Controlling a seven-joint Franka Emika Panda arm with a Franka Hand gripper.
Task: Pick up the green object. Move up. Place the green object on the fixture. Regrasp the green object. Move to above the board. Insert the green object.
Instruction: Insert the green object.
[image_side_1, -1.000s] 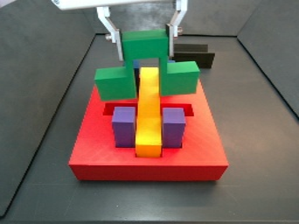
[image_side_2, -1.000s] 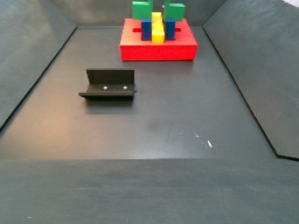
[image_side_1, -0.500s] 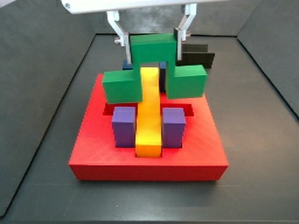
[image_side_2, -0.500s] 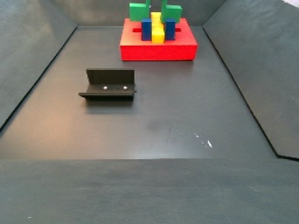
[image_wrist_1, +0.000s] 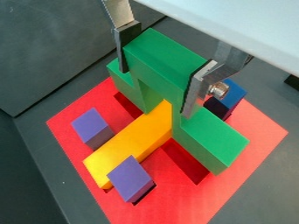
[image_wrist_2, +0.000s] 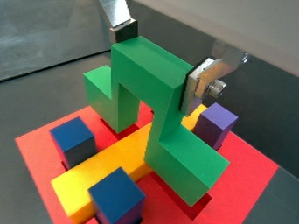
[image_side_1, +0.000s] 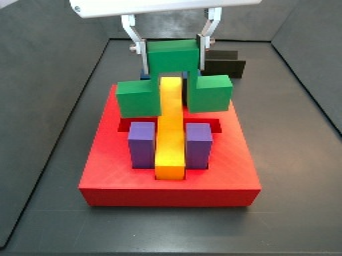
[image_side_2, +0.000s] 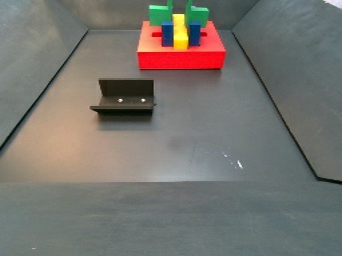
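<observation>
My gripper (image_side_1: 171, 45) is shut on the green object (image_side_1: 171, 62), its silver fingers (image_wrist_1: 121, 42) clamping the narrow top block. In both wrist views the green object (image_wrist_2: 146, 83) straddles the middle of the yellow bar (image_wrist_1: 135, 144), one leg on each side, low over the red board (image_side_1: 170, 178). I cannot tell whether the legs touch the board. The purple blocks (image_side_1: 142, 143) flank one end of the bar. The blue blocks (image_wrist_2: 73, 140) stand by the green legs. The black fixture (image_side_2: 124, 97) stands bare on the floor, well away from the board (image_side_2: 181, 55).
Dark walls enclose the grey floor (image_side_2: 174, 150) on all sides. In a side view the fixture (image_side_1: 225, 63) shows just behind the board and the gripper.
The green object has shifted slightly sideways and sunk a little over the yellow bar's middle, still in the gripper. In the last half second it has hardly moved.
</observation>
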